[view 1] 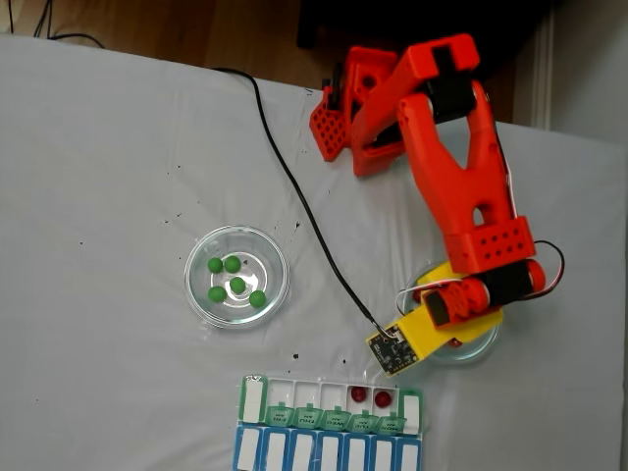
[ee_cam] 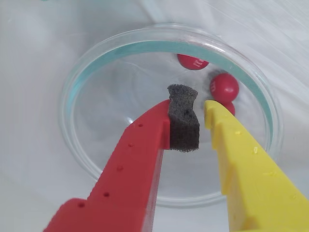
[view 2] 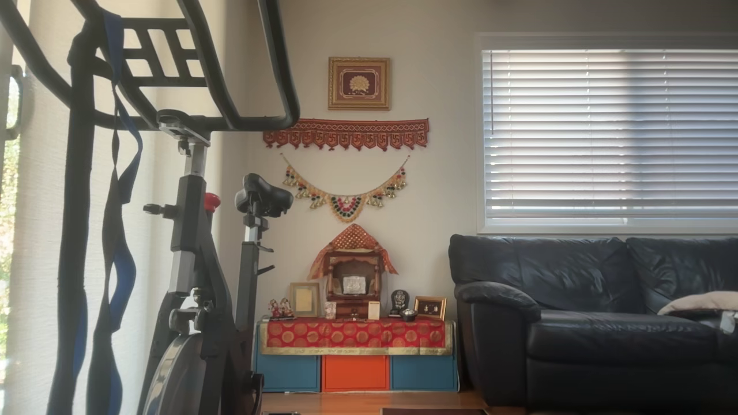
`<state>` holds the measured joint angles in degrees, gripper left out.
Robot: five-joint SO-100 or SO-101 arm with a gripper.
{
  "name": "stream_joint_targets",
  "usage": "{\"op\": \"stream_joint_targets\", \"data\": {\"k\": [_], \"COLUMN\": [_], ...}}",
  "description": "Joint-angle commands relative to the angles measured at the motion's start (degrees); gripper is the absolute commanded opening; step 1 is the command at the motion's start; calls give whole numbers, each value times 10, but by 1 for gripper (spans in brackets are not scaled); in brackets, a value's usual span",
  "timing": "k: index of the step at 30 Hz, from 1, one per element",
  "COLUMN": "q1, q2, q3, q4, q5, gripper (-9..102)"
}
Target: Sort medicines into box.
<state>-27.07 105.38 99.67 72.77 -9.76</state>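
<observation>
Gripper (ee_cam: 202, 126) hung over a clear glass dish (ee_cam: 96, 72) in the wrist view, jaws parted with a narrow gap and nothing pinched in it. Red finger (ee_cam: 130, 169) on the left with a dark foam pad (ee_cam: 183, 121) stuck to its tip, yellow finger (ee_cam: 246, 169) on the right. Three dark red medicines (ee_cam: 225, 87) sat at the far right of that dish: one up by the rim, one bigger-looking just past the yellow tip, one mostly tucked behind that tip. Couldn't tell if the yellow tip was actually touching any of them.

From the fixed view, orange arm (view 1: 451, 167) reached down from the top of the white table (view 1: 98, 147), wrist parked right over the same dish (view 1: 486, 343) at lower right. Black cable (view 1: 294, 186) trailed across the table to the camera board. Second glass dish (view 1: 201, 294) well to the left, five green medicines (view 1: 236, 285) bunched in it. Box (view 1: 251, 400) along the bottom edge, just below both dishes: white compartments with green lids flipped open, blue-lidded row under that. Two red medicines (view 1: 359, 394) already in there, one each in two neighbouring compartments near the right end.

Other view, just a living room: exercise bike (view 2: 196, 230), black sofa (view 2: 605, 311), closed blinds (view 2: 605, 132).
</observation>
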Motion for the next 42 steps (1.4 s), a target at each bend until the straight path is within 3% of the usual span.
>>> {"op": "stream_joint_targets", "data": {"k": [1,12,27,42], "q1": [0,9,14,18], "q2": [25,11,-4,-35], "q3": [-9,-12,-24,-15], "q4": [-13,-21,23,-4], "q5": [9,20,-19,-18], "gripper": [4,5,18,17]}}
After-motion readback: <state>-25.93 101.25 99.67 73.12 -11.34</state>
